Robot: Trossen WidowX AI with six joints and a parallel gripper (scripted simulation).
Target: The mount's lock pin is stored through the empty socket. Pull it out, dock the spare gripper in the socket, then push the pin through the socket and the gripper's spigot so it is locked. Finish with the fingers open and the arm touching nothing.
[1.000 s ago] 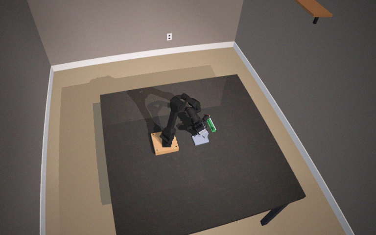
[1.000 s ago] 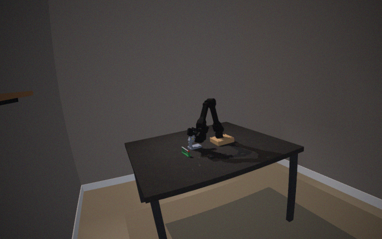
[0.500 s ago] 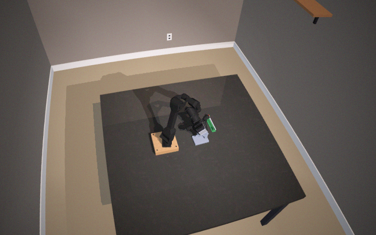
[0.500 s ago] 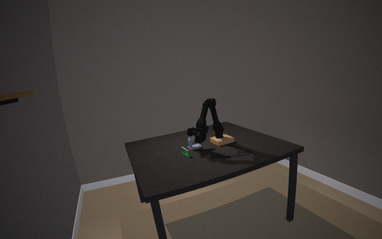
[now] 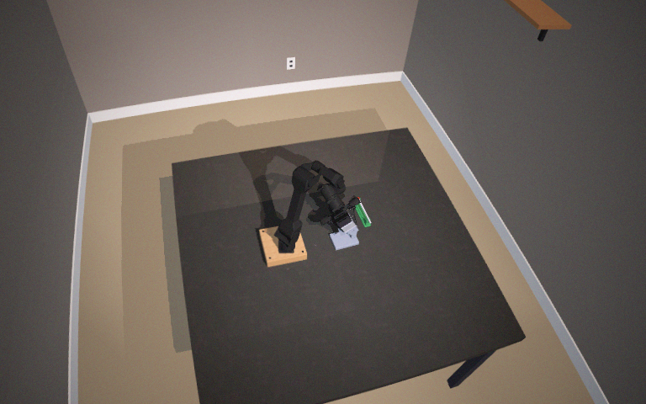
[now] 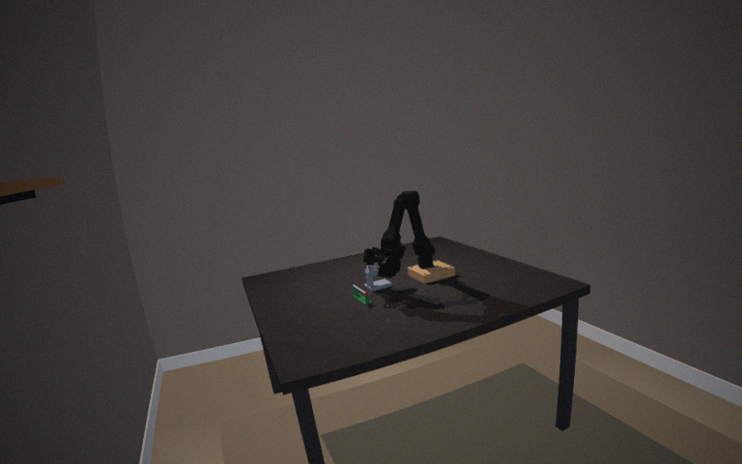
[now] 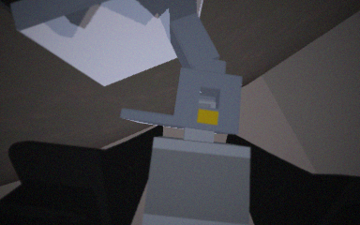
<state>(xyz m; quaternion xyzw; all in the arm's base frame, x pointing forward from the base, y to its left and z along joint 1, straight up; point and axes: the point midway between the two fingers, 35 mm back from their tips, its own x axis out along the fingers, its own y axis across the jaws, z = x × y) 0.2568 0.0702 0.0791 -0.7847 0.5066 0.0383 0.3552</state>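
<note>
Gripping a grey block, apparently the spare gripper (image 5: 349, 225) (image 7: 194, 134), the black gripper (image 5: 345, 225) (image 6: 375, 255) (image 7: 194, 134) has its fingers closed against the block's two sides, above the base of the pale mount (image 5: 345, 241) (image 6: 378, 284) (image 7: 108, 52). A pale neck (image 7: 199, 135) runs between the held block and the mount's socket (image 7: 187, 94); how far it goes in, I can't tell. The socket shows a square side opening, with a yellow patch (image 7: 207, 116) just beside it. Near the mount, apart from its base, a green holder (image 5: 362, 216) (image 6: 360, 296) stands on the dark table (image 5: 333, 309) (image 6: 465, 305), with a white strip along its top and red at one end; whether that is the lock pin is too small to tell. On the mount's other side, the arm rises from a wooden base (image 5: 269, 261) (image 6: 416, 275).
</note>
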